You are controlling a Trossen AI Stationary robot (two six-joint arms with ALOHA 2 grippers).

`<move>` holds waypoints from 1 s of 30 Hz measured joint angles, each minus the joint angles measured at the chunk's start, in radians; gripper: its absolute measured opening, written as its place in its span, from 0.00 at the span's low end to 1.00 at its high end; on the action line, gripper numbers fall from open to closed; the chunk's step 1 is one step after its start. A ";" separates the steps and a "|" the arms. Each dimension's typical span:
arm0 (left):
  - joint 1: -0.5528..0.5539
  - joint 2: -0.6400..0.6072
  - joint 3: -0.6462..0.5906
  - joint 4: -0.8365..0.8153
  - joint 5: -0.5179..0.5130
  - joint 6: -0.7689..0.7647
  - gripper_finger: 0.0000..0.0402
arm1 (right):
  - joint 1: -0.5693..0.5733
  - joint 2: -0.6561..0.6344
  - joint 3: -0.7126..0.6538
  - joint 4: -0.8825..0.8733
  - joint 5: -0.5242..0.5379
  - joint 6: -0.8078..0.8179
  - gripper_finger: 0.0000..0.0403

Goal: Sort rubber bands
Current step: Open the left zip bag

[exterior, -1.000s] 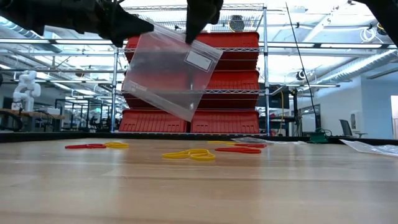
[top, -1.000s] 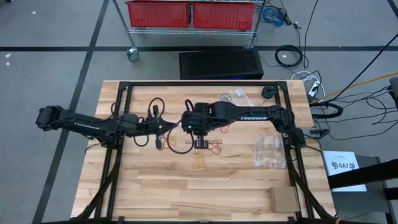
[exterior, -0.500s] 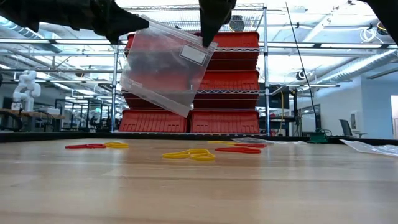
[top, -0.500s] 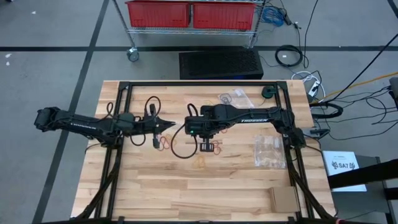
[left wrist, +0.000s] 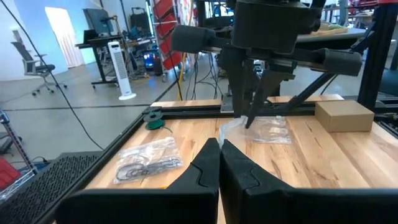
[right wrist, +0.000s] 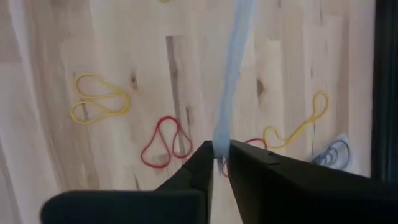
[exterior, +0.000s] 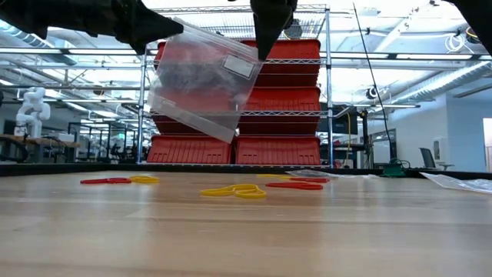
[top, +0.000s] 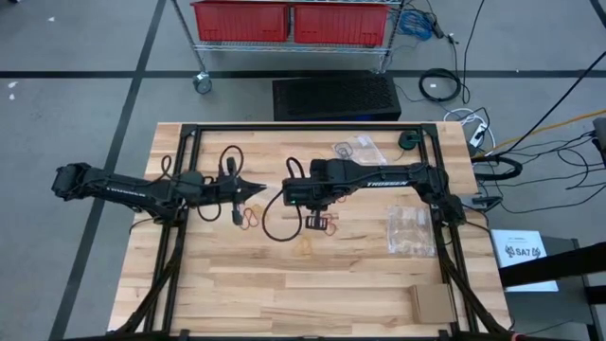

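While I hold a clear bag point(exterior: 204, 88) up over the wooden table point(top: 360, 294), my left claw point(exterior: 157, 29) pinches one top corner with its fingers pressed tight together. My right claw point(right wrist: 219, 158) sits at the bag's other top edge, and its fingers stand a tiny bit apart around the thin plastic. Down on the table lie the rubber bands point(exterior: 234, 190): red loops point(right wrist: 165, 142) and yellow loops point(right wrist: 99, 104) spread out under the bag. Another bag point(left wrist: 148, 160) with dark bands in it lies near the table's far edge.
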 joint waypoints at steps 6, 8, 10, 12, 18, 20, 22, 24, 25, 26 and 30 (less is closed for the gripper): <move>0.000 -0.001 0.000 -0.004 -0.002 0.000 0.00 | 0.000 -0.013 -0.001 -0.007 -0.001 0.020 0.24; 0.000 -0.001 0.000 -0.004 -0.001 0.000 0.00 | 0.000 -0.024 -0.001 -0.008 -0.002 0.020 0.28; 0.000 0.000 0.000 -0.005 -0.001 0.000 0.00 | 0.000 -0.036 -0.001 -0.009 -0.005 0.020 0.30; 0.000 0.000 0.000 -0.005 -0.001 -0.001 0.00 | 0.002 -0.053 -0.001 -0.008 -0.005 0.020 0.31; 0.000 0.000 0.000 -0.007 0.003 -0.001 0.00 | 0.040 -0.101 -0.001 0.066 0.060 -0.010 0.21; 0.000 0.000 0.000 -0.007 0.006 -0.001 0.00 | 0.060 -0.104 -0.001 0.133 0.132 -0.066 0.13; 0.000 0.000 0.000 -0.007 0.006 -0.003 0.00 | 0.075 -0.101 -0.001 0.213 0.169 -0.132 0.04; 0.000 0.000 0.000 -0.007 0.006 -0.003 0.00 | 0.082 -0.086 0.000 0.285 0.184 -0.193 0.02; 0.000 0.001 0.000 -0.008 0.006 -0.004 0.00 | 0.082 -0.076 0.000 0.308 0.184 -0.214 0.02; 0.000 0.001 0.000 -0.008 0.006 -0.005 0.00 | 0.079 -0.062 0.000 0.324 0.184 -0.231 0.02; 0.000 0.001 0.000 -0.013 0.006 -0.005 0.00 | 0.059 -0.029 0.000 0.343 0.219 -0.267 0.00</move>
